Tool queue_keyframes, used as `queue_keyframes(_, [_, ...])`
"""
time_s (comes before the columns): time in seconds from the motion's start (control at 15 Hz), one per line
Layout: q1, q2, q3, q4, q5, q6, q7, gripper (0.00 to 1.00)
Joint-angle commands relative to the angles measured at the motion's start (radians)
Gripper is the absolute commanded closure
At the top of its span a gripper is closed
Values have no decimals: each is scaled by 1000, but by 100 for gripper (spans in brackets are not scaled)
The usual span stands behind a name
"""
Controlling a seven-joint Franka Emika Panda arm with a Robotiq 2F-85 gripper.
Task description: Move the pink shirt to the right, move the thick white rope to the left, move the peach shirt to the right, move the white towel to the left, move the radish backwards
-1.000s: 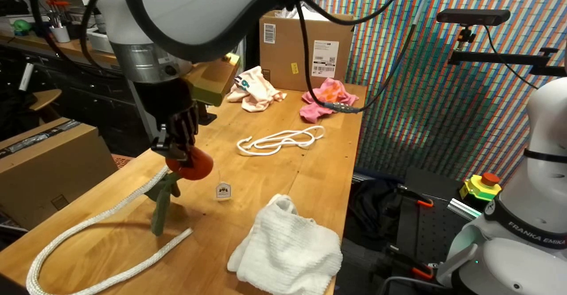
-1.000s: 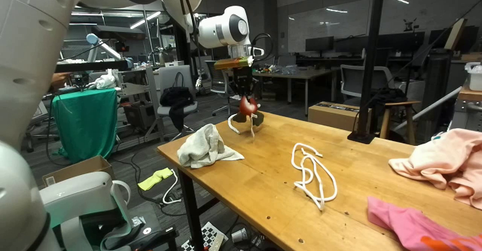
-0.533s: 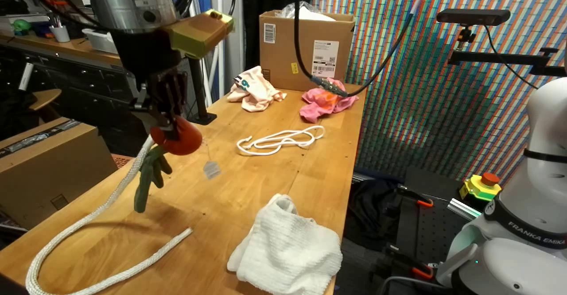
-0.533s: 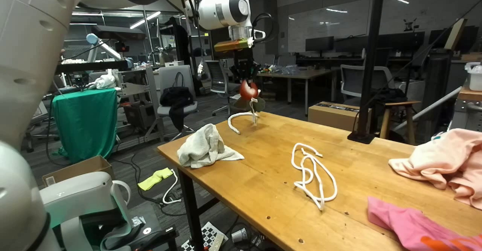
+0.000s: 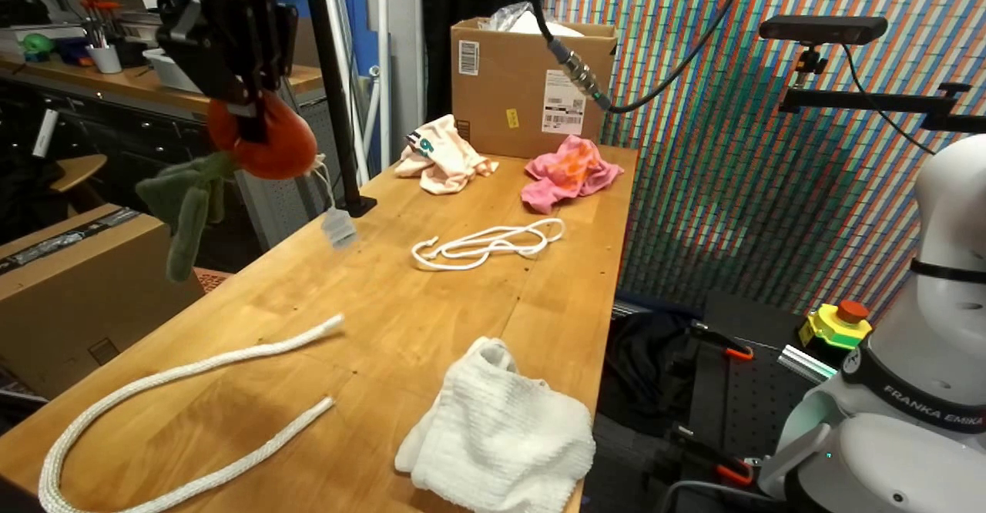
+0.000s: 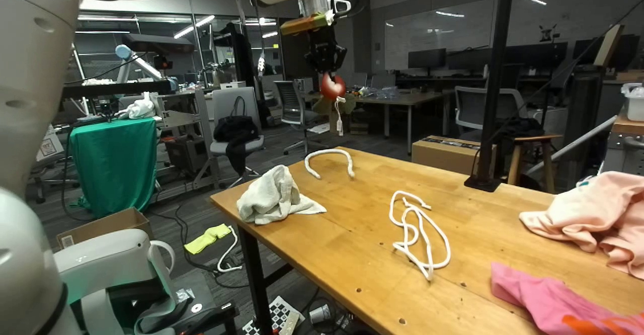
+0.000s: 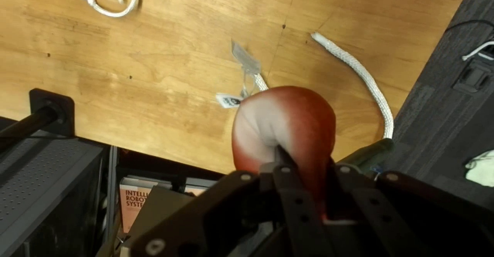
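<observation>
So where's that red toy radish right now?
It's in the air: in an exterior view the radish is at the upper left, pinched in the gripper off the table, just left of the black post.

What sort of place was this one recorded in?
Probably a robotics lab: an exterior view shows a white arm marked FRANKA EMIKA near a red-topped yellow box, and the wrist view catches a partly covered book with ROBOT in its title.

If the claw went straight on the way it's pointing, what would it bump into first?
Probably the table or the thick white rope below; depth is too unclear to say which. The radish held in the claw would likely touch first.
</observation>
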Motion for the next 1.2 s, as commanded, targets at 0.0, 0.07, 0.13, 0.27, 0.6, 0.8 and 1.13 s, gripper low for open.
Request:
queue_keyframes(0.0, [13, -25, -7, 24, -38, 16, 20, 92])
queue_keyframes(0.07, [12, -24, -8, 32, -44, 19, 19, 92])
queue_keyframes(0.13, [9, -22, -12, 31, -58, 33, 18, 92])
queue_keyframes(0.27, [4, -10, -19, 35, -84, 56, 7, 92])
queue_keyframes(0.6, [-19, 66, -60, 62, -149, 129, 1, 92])
queue_keyframes(0.8, [-37, 140, -96, 92, -171, 177, 5, 92])
queue_keyframes(1.13, [-49, 270, -171, 162, -222, 266, 23, 92])
